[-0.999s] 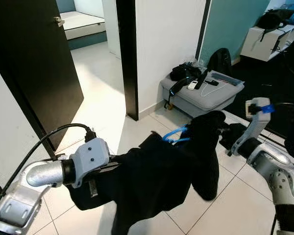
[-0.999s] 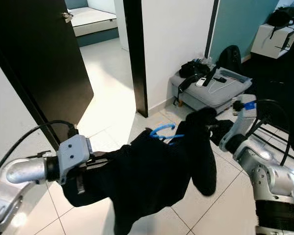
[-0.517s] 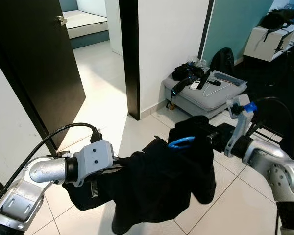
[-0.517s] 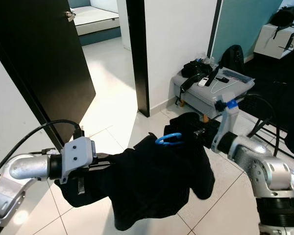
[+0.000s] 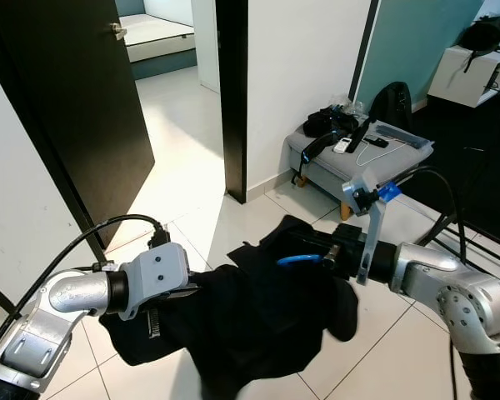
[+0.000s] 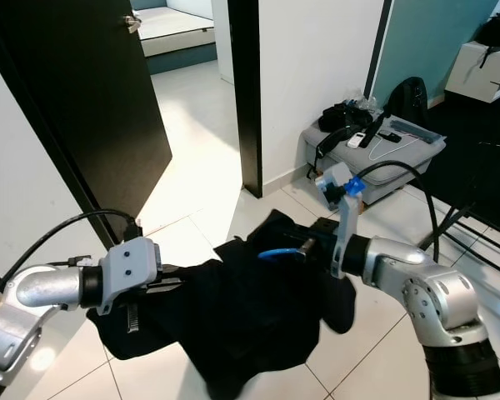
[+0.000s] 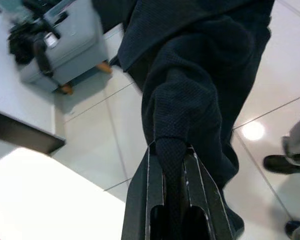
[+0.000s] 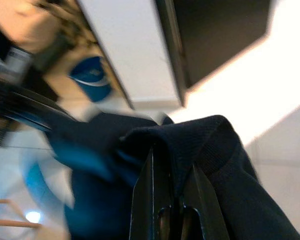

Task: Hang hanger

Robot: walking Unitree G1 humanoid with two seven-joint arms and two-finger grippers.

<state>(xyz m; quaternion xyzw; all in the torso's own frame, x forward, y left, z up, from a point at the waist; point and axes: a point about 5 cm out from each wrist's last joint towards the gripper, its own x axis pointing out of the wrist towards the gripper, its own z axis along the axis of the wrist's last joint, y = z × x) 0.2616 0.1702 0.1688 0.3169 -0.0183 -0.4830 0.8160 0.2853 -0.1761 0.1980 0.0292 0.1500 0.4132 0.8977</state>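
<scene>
Clamped from both sides on black garment (image 5: 258,317) with blue hanger (image 5: 298,259): left gripper (image 7: 171,165), right gripper (image 8: 172,172).

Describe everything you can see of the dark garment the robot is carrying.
The dark garment is black or deep navy, of a fine knitted-looking fabric. It hangs bunched and drooping above the white tiled floor, between both arms. The left gripper pinches one fold; the right gripper pinches another, beside a blue hanger tucked in its upper folds.

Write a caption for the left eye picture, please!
Both grippers, left gripper and right gripper, hold a dark garment with a blue hanger above the tiled floor.
</scene>
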